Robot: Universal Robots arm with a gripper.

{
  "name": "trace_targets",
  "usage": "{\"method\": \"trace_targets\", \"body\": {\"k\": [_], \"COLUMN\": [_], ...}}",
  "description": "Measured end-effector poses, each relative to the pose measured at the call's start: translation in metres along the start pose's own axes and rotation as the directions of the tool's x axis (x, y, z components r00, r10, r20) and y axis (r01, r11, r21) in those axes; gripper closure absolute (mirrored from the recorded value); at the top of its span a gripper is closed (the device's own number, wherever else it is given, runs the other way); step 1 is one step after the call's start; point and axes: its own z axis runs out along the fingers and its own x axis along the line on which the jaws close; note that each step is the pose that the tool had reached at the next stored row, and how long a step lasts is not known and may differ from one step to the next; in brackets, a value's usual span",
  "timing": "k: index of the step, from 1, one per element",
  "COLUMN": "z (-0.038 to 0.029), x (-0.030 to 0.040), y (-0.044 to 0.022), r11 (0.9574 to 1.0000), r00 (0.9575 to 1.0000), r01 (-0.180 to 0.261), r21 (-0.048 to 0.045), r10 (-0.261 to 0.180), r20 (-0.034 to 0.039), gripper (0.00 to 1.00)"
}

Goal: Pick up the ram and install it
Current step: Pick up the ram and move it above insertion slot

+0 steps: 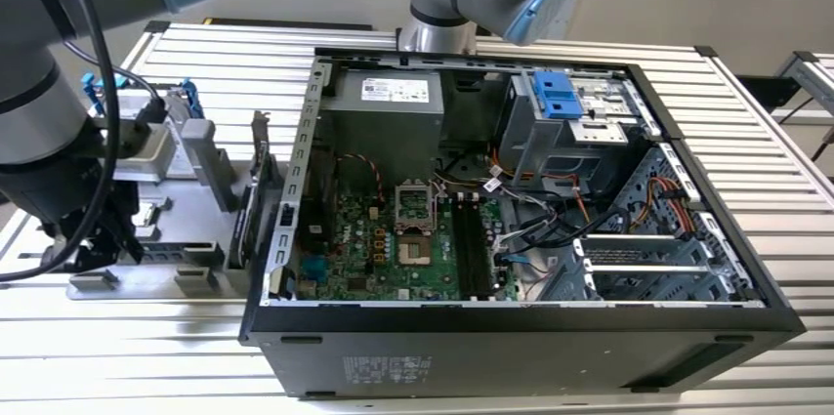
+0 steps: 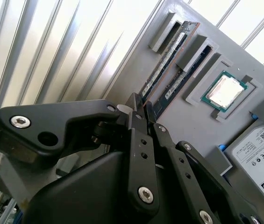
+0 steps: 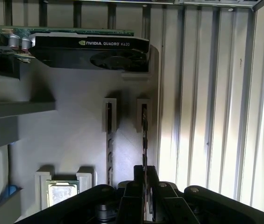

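Ram (image 3: 144, 135) is held long edge down above the gray parts holder (image 1: 176, 205), lifted out of the slot nearest the holder's border. The pincer (image 3: 145, 169) pinches it, one finger pressed on either face. In the exterior view the arm (image 1: 39, 93) reaches straight down over that holder at the exterior view's left, beside the open computer case (image 1: 521, 190). The ram's long axis runs parallel to the worktop (image 3: 216, 116) slats, with its far end free above a raised bracket (image 3: 138, 116). A second stick (image 3: 109, 140) lies parallel just beside it. A CPU chip (image 3: 62, 192) sits nearby in a recess, and a graphics card (image 3: 89, 46) stands across the holder's far end.
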Motion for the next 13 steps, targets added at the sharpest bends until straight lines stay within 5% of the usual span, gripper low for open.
{"method": "trace_targets", "body": {"k": [13], "z": [-0.0025], "x": [0.0000], "y": [-0.0007], "r11": [1.0000], "r00": [1.0000], "r01": [0.000], "r21": [0.0000], "r10": [0.000], "r20": [0.0000], "gripper": [1.00]}}
